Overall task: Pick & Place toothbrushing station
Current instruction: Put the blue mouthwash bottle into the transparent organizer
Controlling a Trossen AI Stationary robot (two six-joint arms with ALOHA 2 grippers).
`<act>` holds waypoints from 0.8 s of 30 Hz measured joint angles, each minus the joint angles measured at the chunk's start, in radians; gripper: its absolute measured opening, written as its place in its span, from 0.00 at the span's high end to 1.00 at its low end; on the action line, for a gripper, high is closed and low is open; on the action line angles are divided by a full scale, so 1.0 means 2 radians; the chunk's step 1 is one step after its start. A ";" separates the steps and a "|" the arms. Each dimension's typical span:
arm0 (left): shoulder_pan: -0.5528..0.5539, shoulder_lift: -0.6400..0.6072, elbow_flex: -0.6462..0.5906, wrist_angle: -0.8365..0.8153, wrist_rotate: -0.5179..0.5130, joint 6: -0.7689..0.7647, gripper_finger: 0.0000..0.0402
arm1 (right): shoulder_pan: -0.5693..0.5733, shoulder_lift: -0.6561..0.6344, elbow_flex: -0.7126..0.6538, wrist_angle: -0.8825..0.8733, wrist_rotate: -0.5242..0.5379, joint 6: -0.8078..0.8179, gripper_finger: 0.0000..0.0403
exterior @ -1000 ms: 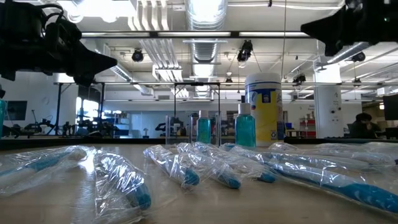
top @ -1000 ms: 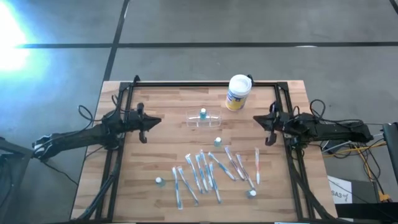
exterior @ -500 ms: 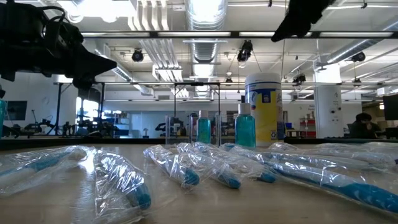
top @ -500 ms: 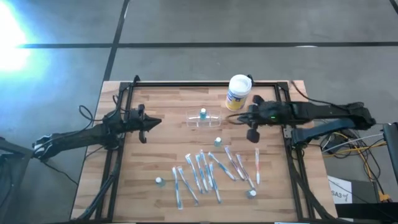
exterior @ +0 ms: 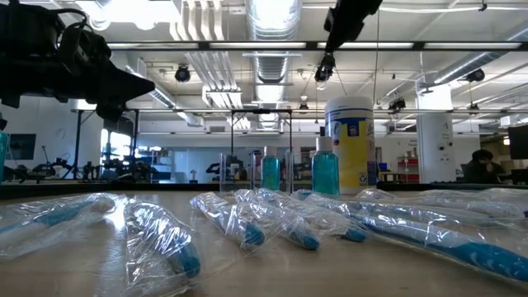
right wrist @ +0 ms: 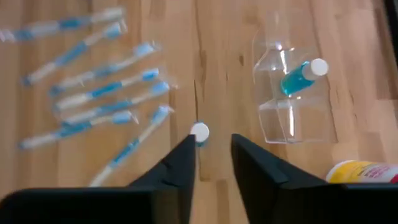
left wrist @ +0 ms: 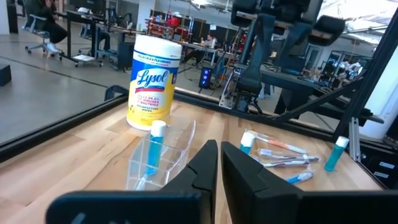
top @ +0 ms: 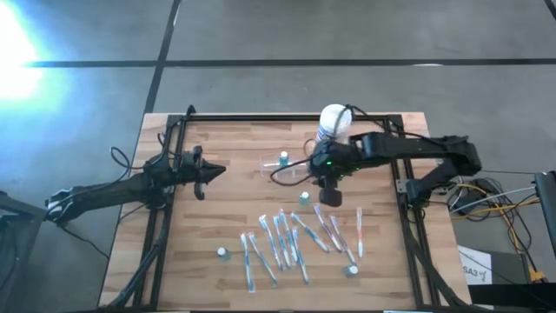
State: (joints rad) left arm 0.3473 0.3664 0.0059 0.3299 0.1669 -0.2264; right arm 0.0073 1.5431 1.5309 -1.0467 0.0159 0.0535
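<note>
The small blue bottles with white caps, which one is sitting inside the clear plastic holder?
The small blue white-capped bottle nearest the white wipes canister stands in the clear plastic holder. The other three stand directly on the wooden table.

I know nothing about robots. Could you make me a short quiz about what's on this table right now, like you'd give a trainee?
1. True or false: the clear holder already has a small blue bottle standing in it.
2. Which arm's tool hangs over the middle of the table, beside the white canister?
A. the left tool
B. the right tool
C. both
3. Fill in: in the right wrist view, a small bottle with a ____ cap shows between the right tool's two fingers, which stand apart.

Key:
1. True.
2. B; the left tool waits shut near the table's left edge.
3. White.
</note>
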 joint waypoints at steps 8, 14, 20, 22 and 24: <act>0.000 0.000 0.000 -0.028 0.007 0.000 0.93 | 0.001 0.083 0.026 -0.014 0.001 -0.026 0.53; 0.000 0.000 0.001 -0.036 0.010 0.003 0.93 | 0.000 0.127 0.025 -0.015 0.003 0.029 0.50; 0.000 0.000 0.003 -0.043 0.013 0.005 0.92 | -0.001 0.152 0.025 -0.019 0.002 0.047 0.50; 0.000 0.000 0.003 -0.043 0.013 0.005 0.92 | -0.001 0.156 0.025 -0.024 0.001 0.040 0.50; 0.000 0.000 0.002 -0.043 0.013 0.005 0.92 | -0.001 0.161 0.025 -0.024 0.001 0.037 0.50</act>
State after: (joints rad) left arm 0.3473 0.3664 0.0109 0.2439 0.1932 -0.2161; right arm 0.0063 1.8644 1.5808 -1.0953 0.0177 0.1283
